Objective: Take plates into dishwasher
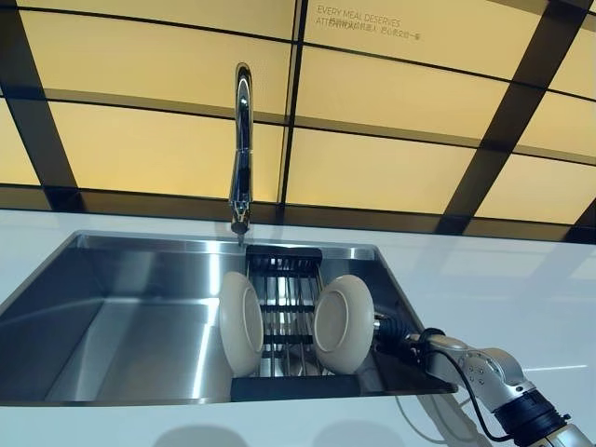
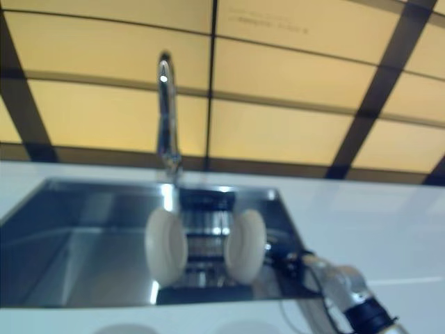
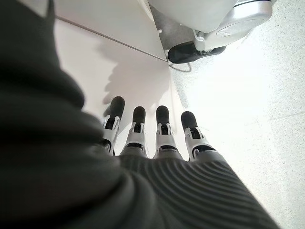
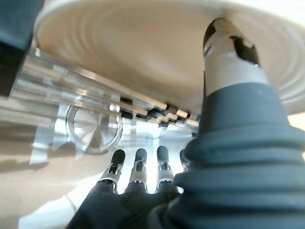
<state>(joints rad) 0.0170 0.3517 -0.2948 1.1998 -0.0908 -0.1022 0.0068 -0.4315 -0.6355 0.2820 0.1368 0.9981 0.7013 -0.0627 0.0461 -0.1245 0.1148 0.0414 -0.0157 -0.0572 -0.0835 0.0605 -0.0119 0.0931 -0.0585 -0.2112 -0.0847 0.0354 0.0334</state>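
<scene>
Two cream plates stand on edge in a black rack in the steel sink: the left plate and the right plate. My right hand reaches into the sink at the right plate's right side. In the right wrist view its thumb touches the plate's face, and its fingers are straight and apart from the plate. My left hand shows only in the left wrist view, with straight fingers, empty, hanging beside a white cabinet front.
A tall chrome faucet stands behind the sink, just above the rack. White counter surrounds the sink. The sink drain shows past my right fingers. A yellow panelled wall rises behind.
</scene>
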